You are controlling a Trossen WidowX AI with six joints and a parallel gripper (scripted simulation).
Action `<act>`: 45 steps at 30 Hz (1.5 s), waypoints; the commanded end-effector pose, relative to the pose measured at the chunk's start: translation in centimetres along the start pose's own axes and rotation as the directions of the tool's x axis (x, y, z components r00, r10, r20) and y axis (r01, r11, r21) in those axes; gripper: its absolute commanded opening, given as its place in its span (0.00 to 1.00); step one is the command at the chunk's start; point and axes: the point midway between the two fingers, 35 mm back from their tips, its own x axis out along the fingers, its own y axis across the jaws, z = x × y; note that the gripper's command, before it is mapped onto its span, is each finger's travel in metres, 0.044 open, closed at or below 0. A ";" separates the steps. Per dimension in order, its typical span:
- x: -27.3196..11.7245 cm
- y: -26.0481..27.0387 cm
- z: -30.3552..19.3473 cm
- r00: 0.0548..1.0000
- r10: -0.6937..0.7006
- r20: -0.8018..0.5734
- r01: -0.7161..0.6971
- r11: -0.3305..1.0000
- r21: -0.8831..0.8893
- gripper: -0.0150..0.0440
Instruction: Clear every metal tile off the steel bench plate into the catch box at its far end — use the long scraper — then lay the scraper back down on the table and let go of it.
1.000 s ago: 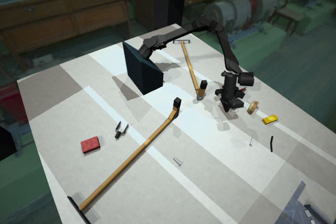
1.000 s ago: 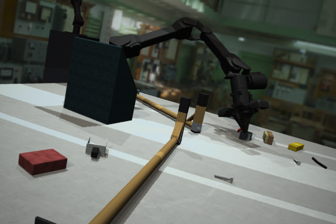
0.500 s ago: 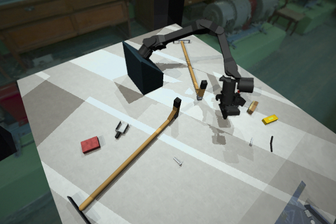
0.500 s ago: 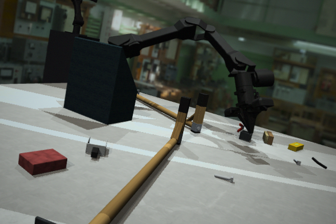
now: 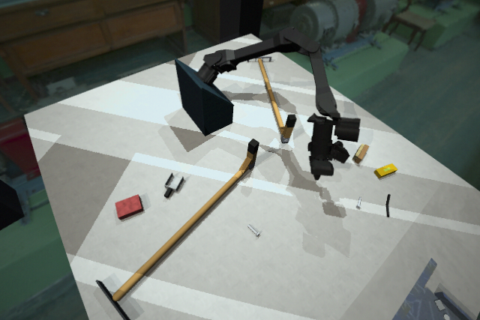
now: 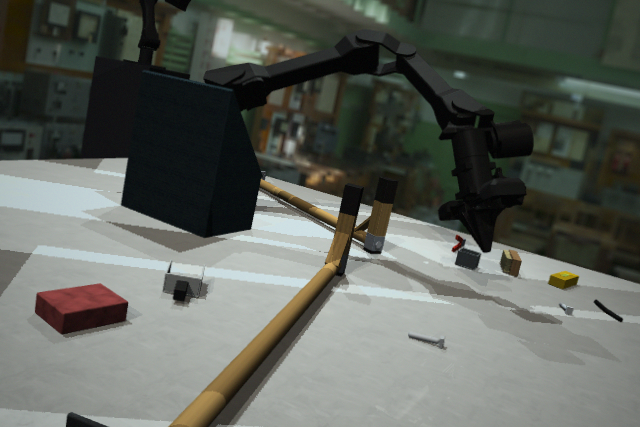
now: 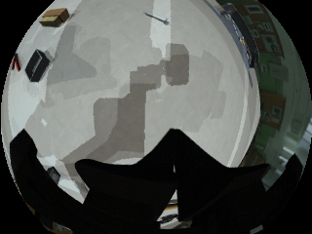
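My gripper (image 5: 316, 177) (image 6: 485, 249) (image 7: 174, 133) is shut and empty, pointing down above the table, to the right of both upright tool grips. A long wooden tool with a flat black blade, which looks like the scraper (image 5: 186, 226) (image 6: 273, 337), lies across the front left, its black-tipped grip standing up. A second long-handled tool (image 5: 271, 91) (image 6: 302, 205) with a frame-like head lies behind it. The bluish steel plate (image 5: 414, 304) is cut off at the lower right of the top view. Pale tiles (image 5: 439, 304) show beside a dark wall (image 5: 457, 304); their number and the catch box are unclear.
A red block (image 5: 129, 207) (image 6: 81, 308) and a small forked part (image 5: 173, 183) (image 6: 184, 280) lie left. A bolt (image 5: 253, 230) (image 6: 427, 339) lies near the middle. A yellow block (image 5: 385, 170) (image 6: 563, 279), wooden block (image 5: 361, 153) (image 6: 510, 262) and black rod (image 5: 388, 205) (image 6: 607, 310) lie right.
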 end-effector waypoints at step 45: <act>-1.2 -17.4 -10.5 0.998 -0.051 0.046 0.011 0.784 0.620 0.25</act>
